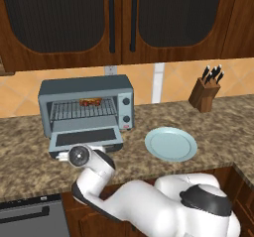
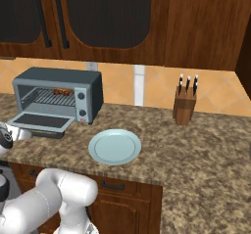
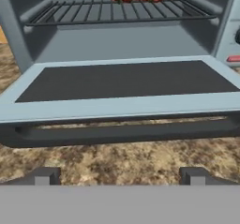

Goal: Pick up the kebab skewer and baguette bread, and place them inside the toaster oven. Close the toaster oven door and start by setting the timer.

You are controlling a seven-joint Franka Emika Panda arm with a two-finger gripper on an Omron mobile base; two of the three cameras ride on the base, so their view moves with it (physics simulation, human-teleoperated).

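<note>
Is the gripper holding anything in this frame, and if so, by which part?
Nothing is held. The gripper is open, its fingers spread wide and bare over the counter, just short of the handle bar of the lowered toaster oven door.

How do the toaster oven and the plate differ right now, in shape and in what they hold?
The toaster oven is a grey-blue box; the plate is a flat pale blue disc. The oven's rack carries the kebab skewer, while the plate lies bare. The oven stands at the wall, the plate nearer the counter edge. Both rest on the speckled counter.
</note>
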